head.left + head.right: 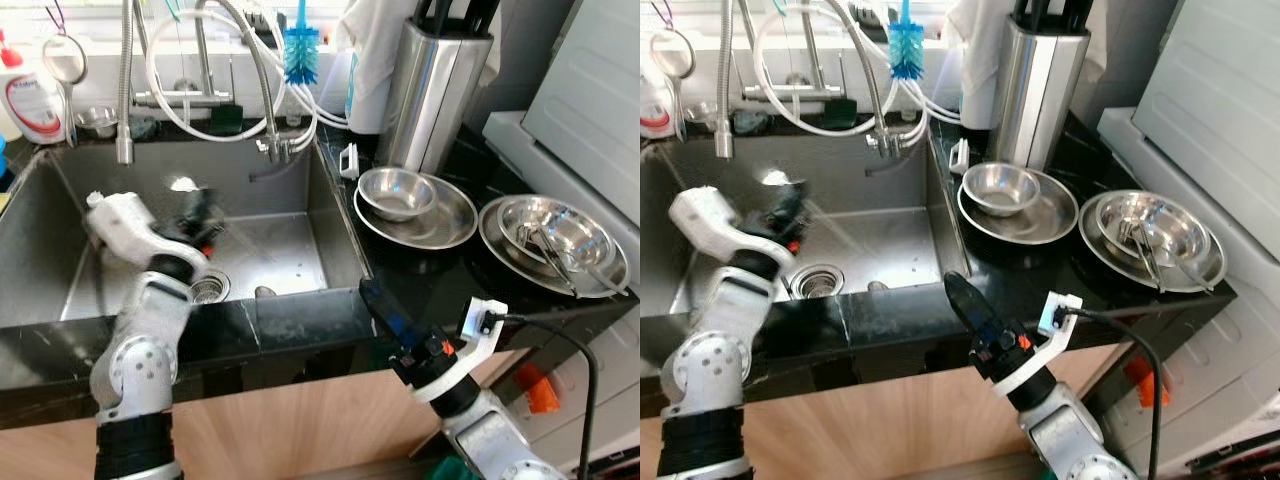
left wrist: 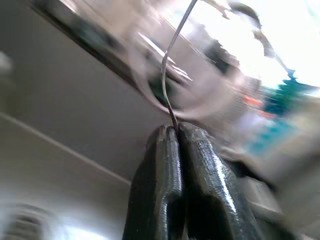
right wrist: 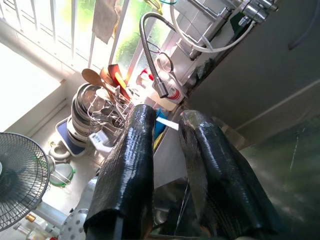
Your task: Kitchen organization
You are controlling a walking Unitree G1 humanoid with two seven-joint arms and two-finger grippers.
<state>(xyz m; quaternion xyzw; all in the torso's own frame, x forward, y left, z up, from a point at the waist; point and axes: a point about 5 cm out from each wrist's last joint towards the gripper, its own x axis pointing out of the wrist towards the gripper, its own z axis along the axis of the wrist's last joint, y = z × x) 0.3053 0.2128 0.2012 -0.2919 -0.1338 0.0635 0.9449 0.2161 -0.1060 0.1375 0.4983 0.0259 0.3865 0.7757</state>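
Left wrist view: left tool (image 2: 176, 131) pressed closed on a thin wire (image 2: 170, 60) rising from its tips; blurred.
Right wrist view: right tool (image 3: 167, 125) slightly parted, holding nothing.
Left arm: reaches into the sink (image 1: 290, 250), tool at about 12 o'clock of the drain (image 1: 208, 288).
Right arm: low at the bench (image 1: 440, 270) front edge, pointing toward 11 o'clock.
Bench: small bowl (image 1: 396, 191) in a steel plate (image 1: 445, 225); at its 3 o'clock, tongs (image 1: 552, 252) in a second bowl (image 1: 580, 232).

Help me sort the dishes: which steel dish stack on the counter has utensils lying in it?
The stack at the counter's right end, farther from the sink; utensils lie in it. The stack beside the sink holds only a bowl.
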